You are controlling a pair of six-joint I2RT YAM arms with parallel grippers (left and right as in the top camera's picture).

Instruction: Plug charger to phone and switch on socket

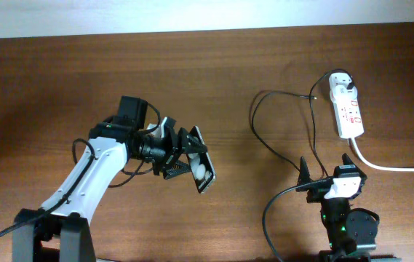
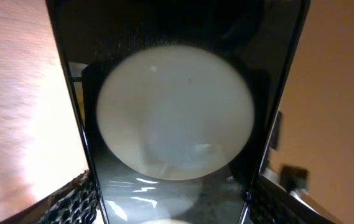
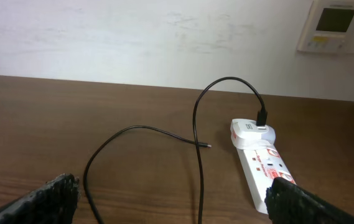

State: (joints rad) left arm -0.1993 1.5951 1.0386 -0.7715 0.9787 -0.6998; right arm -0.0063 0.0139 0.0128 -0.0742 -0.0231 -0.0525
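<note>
- On the left half of the table (image 1: 61, 80), the left gripper (image 1: 189, 159) is clenching the phone (image 1: 204, 172), with the slab sitting between its two jaws.
- The phone is hanging above the wood, tilted, and its white round spots are showing to the overhead camera.
- In the left wrist view the phone is filling the frame, its larger white spot is sitting in the middle, and the dark ribbed pads (image 2: 71, 199) are pressing at its two long edges.
- At the near right, the right gripper (image 1: 325, 169) is standing with its jaws spread wide and is grasping nothing; the table and the charger's black cord are showing between the fingertips.
- The charger (image 3: 226, 78) is lying in loose loops ahead of the right gripper, well apart from the phone.
- Its plug (image 3: 262, 117) is sitting in the far end of the socket (image 1: 348, 110), and its connector tip (image 3: 208, 146) is resting free on the wood just left of the socket.
- The socket is lying at the far right, with its thick white cord (image 1: 396, 168) running off the right edge.
</note>
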